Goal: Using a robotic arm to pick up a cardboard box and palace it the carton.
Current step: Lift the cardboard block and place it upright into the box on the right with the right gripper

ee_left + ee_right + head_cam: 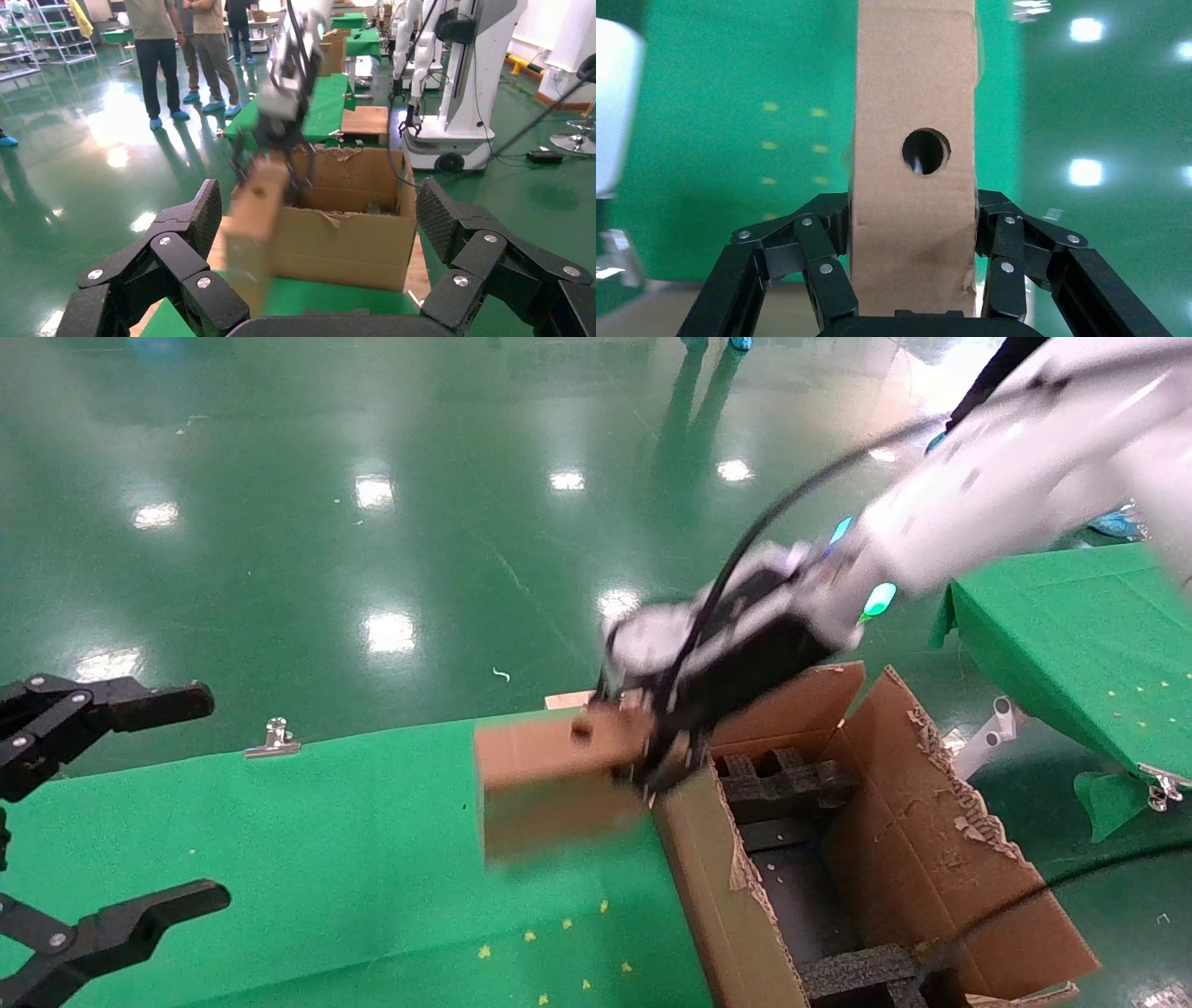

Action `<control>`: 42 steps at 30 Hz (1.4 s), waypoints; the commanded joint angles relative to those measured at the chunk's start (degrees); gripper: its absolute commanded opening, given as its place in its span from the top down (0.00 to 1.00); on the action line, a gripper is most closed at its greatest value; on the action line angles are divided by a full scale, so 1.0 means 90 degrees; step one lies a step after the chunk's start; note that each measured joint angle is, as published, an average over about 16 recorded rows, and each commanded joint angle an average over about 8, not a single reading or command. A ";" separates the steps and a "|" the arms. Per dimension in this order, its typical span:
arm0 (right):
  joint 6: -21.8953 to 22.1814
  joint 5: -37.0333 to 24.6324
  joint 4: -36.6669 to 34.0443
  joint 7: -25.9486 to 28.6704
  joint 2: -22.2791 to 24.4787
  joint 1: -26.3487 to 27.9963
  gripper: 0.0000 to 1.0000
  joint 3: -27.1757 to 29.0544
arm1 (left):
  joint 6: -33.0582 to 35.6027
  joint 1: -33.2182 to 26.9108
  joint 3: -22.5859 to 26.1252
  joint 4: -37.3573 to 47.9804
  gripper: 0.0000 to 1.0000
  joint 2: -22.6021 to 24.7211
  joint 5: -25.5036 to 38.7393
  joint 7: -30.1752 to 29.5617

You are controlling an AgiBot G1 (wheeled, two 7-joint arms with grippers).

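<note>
My right gripper on the white robotic arm is shut on the small brown cardboard box, holding it in the air above the green table beside the carton's left wall. In the right wrist view the cardboard box with its round hole sits clamped between the two black fingers. The large carton stands open at the table's right end, ragged flaps up, black foam inserts inside. It also shows in the left wrist view. My left gripper is open and empty at the far left.
The green cloth table spreads under the held box. A metal clip sits at its far edge. Another green table stands at the right. People and another robot base stand beyond the carton.
</note>
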 commanded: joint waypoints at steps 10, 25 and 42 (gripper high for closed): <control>-0.0105 0.0125 -0.0971 -0.0481 0.0037 0.1125 1.00 -0.0041 | 0.0000 0.0000 0.0000 0.0000 0.00 0.0000 0.0000 0.0000; -0.0165 -0.0133 -0.1264 -0.0431 0.1052 0.1900 1.00 -0.0881 | 0.0000 0.0000 0.0001 0.0000 0.00 0.0000 -0.0001 0.0000; 0.0071 -0.0082 -0.0764 0.0173 0.2514 0.1733 1.00 -0.1647 | -0.0001 0.0000 0.0001 0.0000 0.00 -0.0001 -0.0001 0.0001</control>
